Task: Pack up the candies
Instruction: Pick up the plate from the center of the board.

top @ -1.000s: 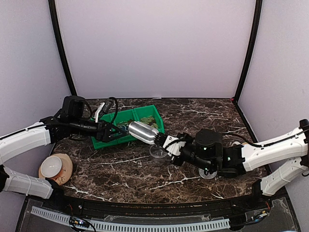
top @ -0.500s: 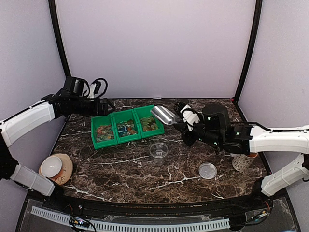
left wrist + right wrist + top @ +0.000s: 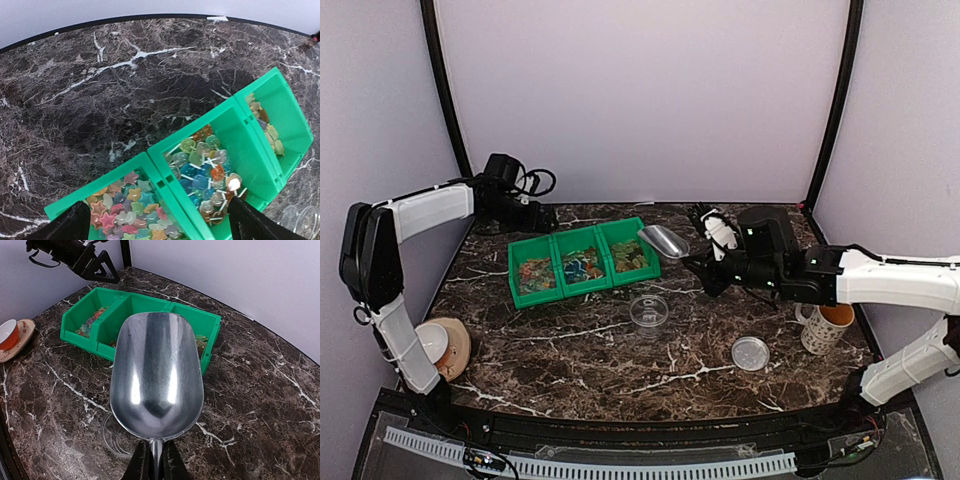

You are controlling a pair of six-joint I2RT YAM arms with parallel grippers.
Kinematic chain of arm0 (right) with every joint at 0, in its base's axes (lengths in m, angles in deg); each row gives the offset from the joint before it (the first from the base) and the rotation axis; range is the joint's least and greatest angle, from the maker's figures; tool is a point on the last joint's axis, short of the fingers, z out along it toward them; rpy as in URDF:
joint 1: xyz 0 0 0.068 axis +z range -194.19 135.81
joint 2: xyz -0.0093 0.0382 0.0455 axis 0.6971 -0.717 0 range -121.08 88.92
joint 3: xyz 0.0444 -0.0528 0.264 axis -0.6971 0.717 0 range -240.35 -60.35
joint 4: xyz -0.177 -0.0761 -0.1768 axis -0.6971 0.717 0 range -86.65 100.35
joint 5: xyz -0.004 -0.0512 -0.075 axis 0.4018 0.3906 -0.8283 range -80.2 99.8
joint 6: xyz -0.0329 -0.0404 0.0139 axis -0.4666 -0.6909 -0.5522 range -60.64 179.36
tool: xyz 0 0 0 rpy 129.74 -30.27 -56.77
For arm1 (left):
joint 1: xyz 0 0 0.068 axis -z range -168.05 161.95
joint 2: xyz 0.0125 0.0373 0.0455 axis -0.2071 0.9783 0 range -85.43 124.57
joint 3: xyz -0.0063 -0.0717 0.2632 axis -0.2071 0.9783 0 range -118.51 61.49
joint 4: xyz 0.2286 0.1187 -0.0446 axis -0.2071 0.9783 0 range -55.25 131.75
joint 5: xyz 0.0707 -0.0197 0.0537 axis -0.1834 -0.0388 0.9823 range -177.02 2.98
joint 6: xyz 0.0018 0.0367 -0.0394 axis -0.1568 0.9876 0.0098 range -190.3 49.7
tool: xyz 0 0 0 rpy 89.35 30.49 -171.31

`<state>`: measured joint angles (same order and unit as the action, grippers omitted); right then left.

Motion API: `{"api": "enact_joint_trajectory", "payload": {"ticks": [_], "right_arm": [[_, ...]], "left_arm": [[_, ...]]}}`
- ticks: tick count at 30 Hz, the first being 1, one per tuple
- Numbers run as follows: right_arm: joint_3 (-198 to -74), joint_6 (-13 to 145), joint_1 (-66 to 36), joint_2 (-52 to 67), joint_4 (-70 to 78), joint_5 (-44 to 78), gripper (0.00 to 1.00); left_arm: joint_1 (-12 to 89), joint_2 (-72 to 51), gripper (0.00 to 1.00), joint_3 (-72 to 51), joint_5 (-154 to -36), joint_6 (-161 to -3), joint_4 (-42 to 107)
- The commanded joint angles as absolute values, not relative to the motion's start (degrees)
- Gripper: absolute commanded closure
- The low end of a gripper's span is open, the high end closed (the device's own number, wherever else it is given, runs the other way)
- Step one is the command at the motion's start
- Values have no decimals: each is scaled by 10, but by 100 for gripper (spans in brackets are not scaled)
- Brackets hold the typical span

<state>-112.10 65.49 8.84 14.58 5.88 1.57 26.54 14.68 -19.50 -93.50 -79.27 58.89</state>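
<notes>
The candies fill a green three-part bin (image 3: 617,231): star shapes (image 3: 125,210) in the left compartment, small lollipops (image 3: 210,160) in the middle and brownish-green pieces (image 3: 267,130) on the right. My left gripper (image 3: 535,215) hovers behind the bin's left end. It stands open, with only the dark fingertips (image 3: 75,225) showing and nothing between them. My right gripper (image 3: 155,460) is shut on the handle of an empty metal scoop (image 3: 156,375). The scoop (image 3: 663,240) hangs just right of the bin's right compartment.
A small clear round tub (image 3: 648,311) stands in front of the bin, partly under the scoop in the right wrist view. Its lid (image 3: 751,353) lies to the right. A patterned mug (image 3: 825,325) is at the right edge, a cup on a saucer (image 3: 430,345) at the near left.
My left gripper has pulled back from over the bin to the back left and opened wider. My right arm has swung the scoop from over the bin to beside its right end.
</notes>
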Motion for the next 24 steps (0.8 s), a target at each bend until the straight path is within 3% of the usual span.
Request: {"api": "enact_joint_trajectory", "payload": {"ticks": [1, 8, 24], "right_arm": [[-1132, 676, 84, 148, 36, 48, 100], [-1096, 665, 84, 167, -4, 60, 100], [-1047, 672, 84, 186, -59, 85, 100]], "left_arm": [[248, 155, 1, -213, -925, -721, 604], [240, 166, 4, -198, -894, -637, 571], [236, 227, 23, -190, -911, -611, 580]]}}
